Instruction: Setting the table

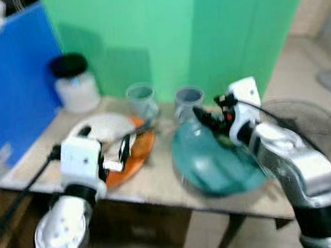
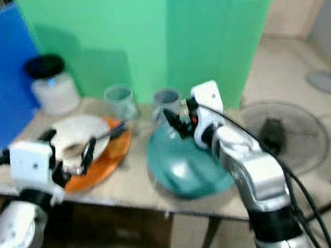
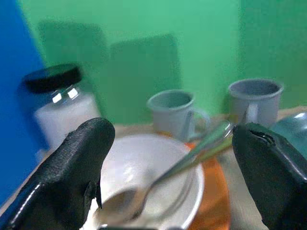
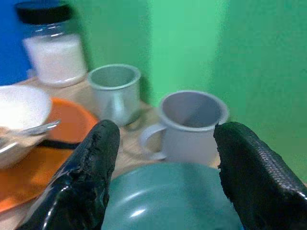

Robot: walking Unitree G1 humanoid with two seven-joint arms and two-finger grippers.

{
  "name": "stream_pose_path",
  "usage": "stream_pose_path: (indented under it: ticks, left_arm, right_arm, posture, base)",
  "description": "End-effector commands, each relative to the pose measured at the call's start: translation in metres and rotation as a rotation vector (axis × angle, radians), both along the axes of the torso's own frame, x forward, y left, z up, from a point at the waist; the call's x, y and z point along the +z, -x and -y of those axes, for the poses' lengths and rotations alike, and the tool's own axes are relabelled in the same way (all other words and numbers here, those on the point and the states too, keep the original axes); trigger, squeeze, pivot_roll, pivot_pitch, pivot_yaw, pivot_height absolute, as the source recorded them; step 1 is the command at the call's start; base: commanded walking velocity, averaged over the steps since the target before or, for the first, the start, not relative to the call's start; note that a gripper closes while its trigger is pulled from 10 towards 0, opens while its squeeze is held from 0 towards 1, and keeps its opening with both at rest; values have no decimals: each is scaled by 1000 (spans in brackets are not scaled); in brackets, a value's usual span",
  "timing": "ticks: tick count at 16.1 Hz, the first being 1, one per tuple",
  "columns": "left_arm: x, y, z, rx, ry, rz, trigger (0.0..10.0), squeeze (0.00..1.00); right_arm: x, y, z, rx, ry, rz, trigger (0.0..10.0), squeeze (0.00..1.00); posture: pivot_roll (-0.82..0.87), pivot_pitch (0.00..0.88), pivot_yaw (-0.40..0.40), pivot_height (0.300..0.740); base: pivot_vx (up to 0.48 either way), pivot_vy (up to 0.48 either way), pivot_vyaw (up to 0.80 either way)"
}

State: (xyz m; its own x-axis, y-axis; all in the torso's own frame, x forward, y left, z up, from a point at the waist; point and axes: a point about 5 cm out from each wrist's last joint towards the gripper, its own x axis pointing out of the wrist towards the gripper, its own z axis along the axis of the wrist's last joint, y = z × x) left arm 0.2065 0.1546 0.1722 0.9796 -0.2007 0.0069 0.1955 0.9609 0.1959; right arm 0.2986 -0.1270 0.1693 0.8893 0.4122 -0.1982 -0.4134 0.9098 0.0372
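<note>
Both claws open: left claw (image 3: 168, 191) at the bowl (image 1: 104, 128), right claw (image 4: 163, 167) over the teal plate (image 1: 216, 163). Nothing gripped. Dishes sit bunched on the counter (image 1: 154, 186); setting barely begun.

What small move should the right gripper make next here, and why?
Probably ease the right gripper forward toward the nearer grey mug. Its fingers are open and hold nothing, the mug sits between them just beyond the teal plate, and the left gripper hovers open over the white bowl.
</note>
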Motion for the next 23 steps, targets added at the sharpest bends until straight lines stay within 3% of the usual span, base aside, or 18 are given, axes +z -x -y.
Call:
stream_pose_path:
  ticks: [1, 2, 3, 5, 9, 11, 15, 17, 18, 19, 23]
  left_arm:
    - [-2, -3, 3, -27, -4, -9, 10000, 0]
    - [-1, -4, 3, -28, -9, -4, 10000, 0]
    - [0, -6, 3, -30, -10, 1, 10000, 0]
    - [1, -8, 4, -51, -20, 2, 10000, 0]
    - [1, -10, 3, -74, -16, -5, 10000, 0]
    - [-1, -9, 4, -88, -20, -20, 10000, 0]
    - [-2, -8, 6, -92, -13, -29, 10000, 0]
    - [-2, -7, 6, -92, -11, -32, 10000, 0]
    - [-3, -7, 6, -92, -10, -34, 10000, 0]
    - [-3, -7, 6, -92, -10, -36, 10000, 0]
    - [-4, -6, 6, -90, -8, -42, 10000, 0]
  right_arm:
    - [-9, -10, 6, -81, -17, -55, 10000, 0]
    - [-10, -14, 1, -87, -46, -68, 10000, 271]
    - [-14, -20, -8, -88, -87, -107, 10000, 1000]
    - [-19, -29, -28, -42, -64, -136, 10000, 1000]
    - [-16, -45, -42, -50, -33, -123, 10000, 1000]
    - [-17, -46, -55, -33, 5, -127, 10000, 1000]
    - [-31, -46, -80, -133, 41, -149, 10000, 1000]
    - [-33, -46, -85, -169, 48, -157, 10000, 1000]
    - [-34, -46, -90, -221, 49, -158, 10000, 373]
    - [-33, -47, -94, -255, 36, -153, 10000, 0]
    - [-30, -49, -98, -334, 16, -133, 10000, 0]
  posture:
    - [-44, 0, -10, 740]
    - [-42, 0, -12, 740]
    - [-42, 0, -9, 740]
    - [-39, 0, -20, 740]
    - [-36, 6, -35, 740]
    - [-38, 13, -41, 740]
    - [-38, 26, -47, 740]
    - [-39, 28, -47, 740]
    - [-39, 32, -49, 740]
    - [-38, 33, -51, 740]
    - [-40, 34, -51, 740]
  base:
    - [0, 0, 0]
    - [0, 0, 0]
    - [0, 0, 0]
    - [0, 0, 0]
    - [0, 0, 0]
    - [0, 0, 0]
    - [0, 0, 0]
    - [0, 0, 0]
    - [0, 0, 0]
    - [0, 0, 0]
    - [0, 0, 0]
